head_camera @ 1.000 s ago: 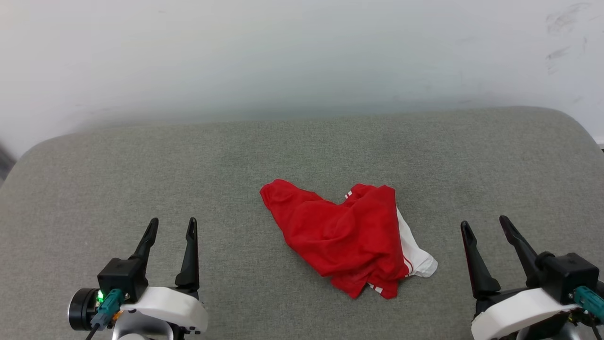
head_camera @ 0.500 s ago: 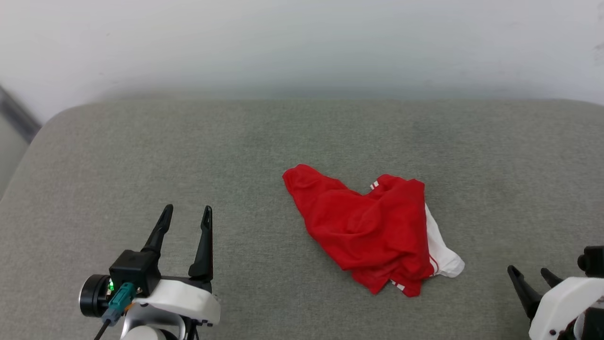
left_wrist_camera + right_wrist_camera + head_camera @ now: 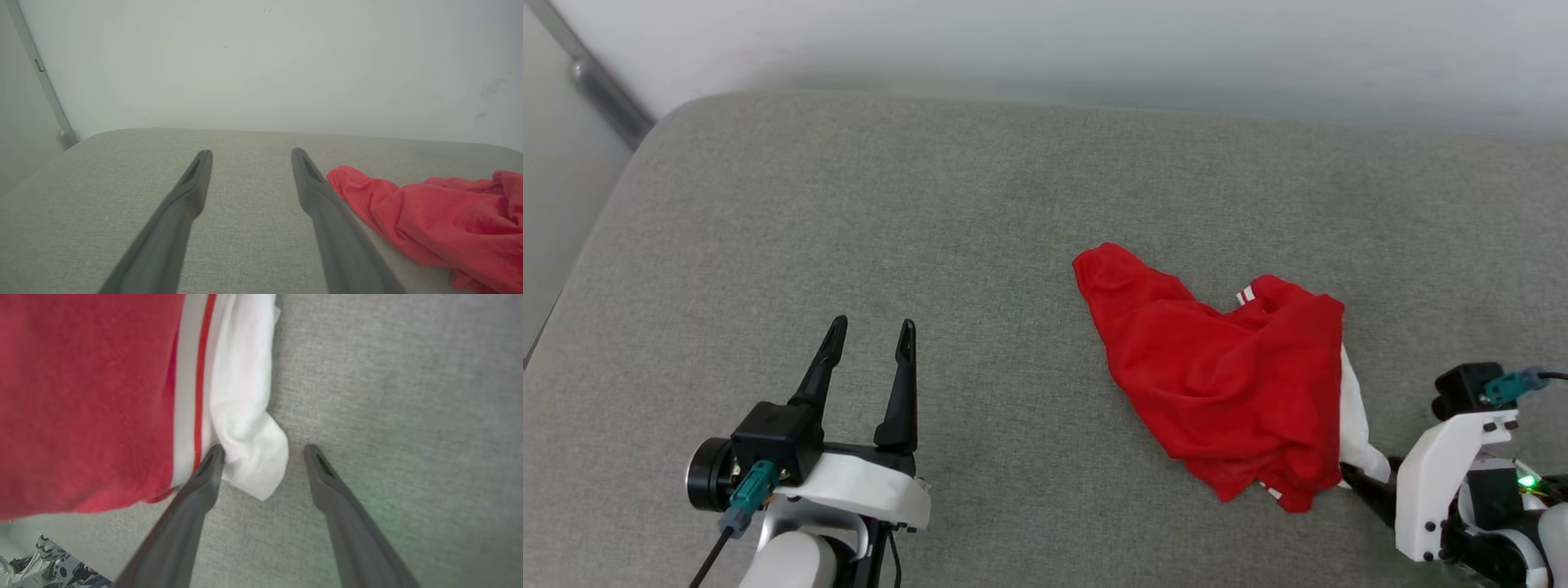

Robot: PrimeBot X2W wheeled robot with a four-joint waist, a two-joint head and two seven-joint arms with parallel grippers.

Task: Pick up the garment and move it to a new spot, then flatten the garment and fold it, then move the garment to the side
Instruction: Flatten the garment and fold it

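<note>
1. The right claw (image 3: 264,451) is standing with its two long dark fingers spread as wide as they go, and it is gripping nothing. It is pointing down at the near right corner of the cloth.
2. In the right wrist view, one fingertip is sitting at the red-and-white stripe trim (image 3: 199,375) and the other is over bare upholstery. The end of the white sleeve (image 3: 241,396) is lying in the gap between them. I can't tell whether the tips are touching the cloth yet.
3. That sleeve belongs to the bright red jersey-style shirt (image 3: 1225,384). It is lying crumpled in a loose heap on the grey fabric-covered counter (image 3: 849,204), right of the middle and just beside the right claw.
4. Further out, the left claw (image 3: 872,325) is hovering over bare counter with its fingers apart and empty. It is well apart from the shirt and pointing toward the pale wall (image 3: 1094,41) behind.
5. To my eye the first step is in hand, which is reaching in to pick the garment up. No part of the shirt is looking lifted, so moving, flattening and folding are all waiting.
6. The next move is calling for the right claw to sink until its fingers bracket the sleeve and trim, then close on a good bunch of cloth. A pinch on one thin layer is likely to slip. A grip on the sleeve alone will leave the red body dragging, so the left claw probably needs to come across to the far edge.
</note>
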